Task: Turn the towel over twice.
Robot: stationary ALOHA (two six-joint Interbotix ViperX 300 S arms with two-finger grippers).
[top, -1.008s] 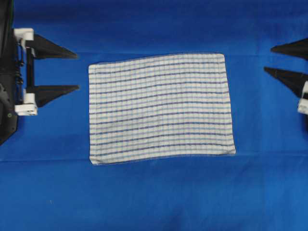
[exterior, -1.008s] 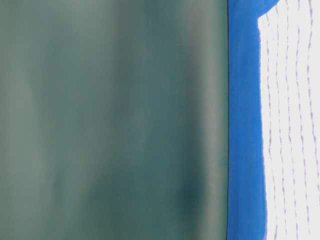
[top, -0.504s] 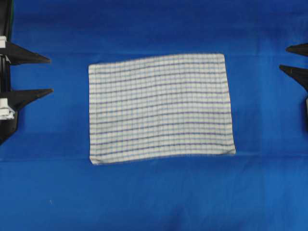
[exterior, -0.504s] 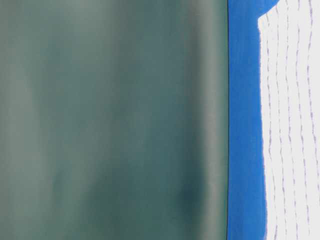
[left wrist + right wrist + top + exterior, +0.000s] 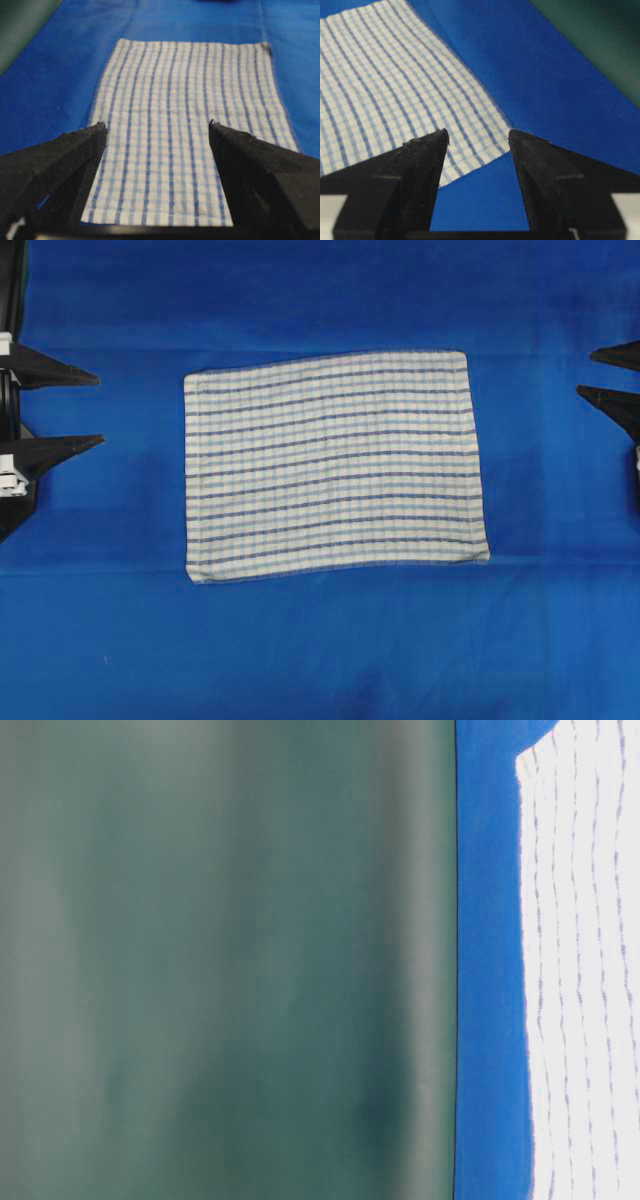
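The towel, white with thin blue stripes in a faint check, lies spread flat in the middle of the table. It also shows as a white striped sheet in the table-level view and ahead of both wrist cameras. My left gripper stands open at the left edge, well clear of the towel's left hem, nothing between its fingers. My right gripper is open at the right edge, apart from the towel's right hem, and holds nothing.
A plain blue cloth covers the whole table under the towel. A dark green backdrop rises behind the table's far edge. Blue cloth surrounds the towel on all sides.
Both arms have drawn back outward toward the picture's edges, away from the towel. The towel has not moved. Both grippers stay open.
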